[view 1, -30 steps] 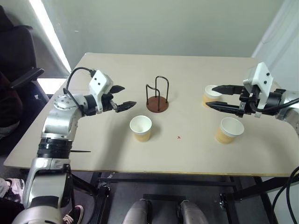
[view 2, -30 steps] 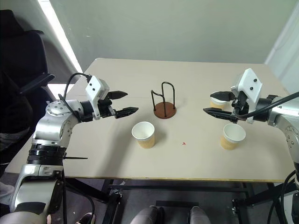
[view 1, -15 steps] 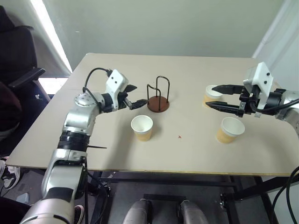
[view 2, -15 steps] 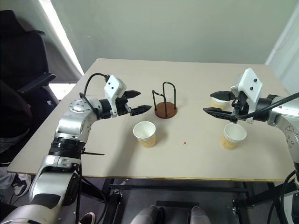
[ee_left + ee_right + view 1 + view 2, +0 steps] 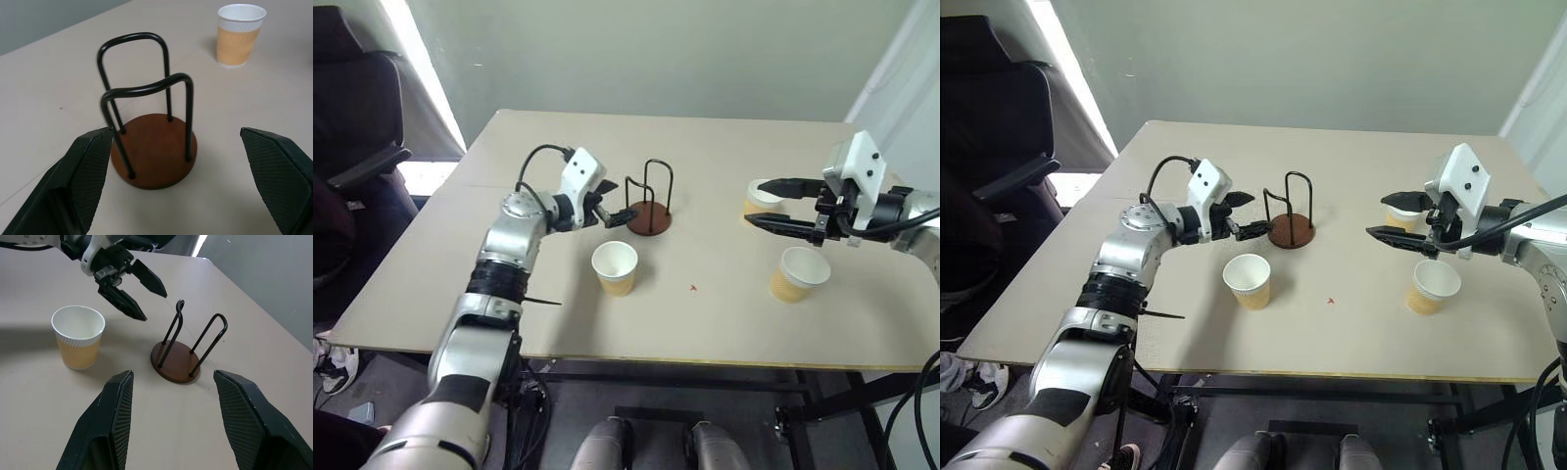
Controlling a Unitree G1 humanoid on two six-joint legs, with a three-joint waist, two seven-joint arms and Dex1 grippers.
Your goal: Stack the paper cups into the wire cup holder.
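Left gripper (image 5: 612, 207) swung in, now wide open, empty, just beside holder (image 5: 647, 216) | right gripper (image 5: 766, 203) half-open, empty, well right of it | I read: steadying holder; three cups (image 5: 614, 267) unstacked around it.

Left tool (image 5: 614, 209) spread wide, arm extended; right tool (image 5: 766, 203) parted, arm raised.

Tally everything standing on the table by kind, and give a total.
Paper cups: 3, one near the middle, one by the right edge, one behind it
Wire cup holder: 1, with no cup in it
Total: 4
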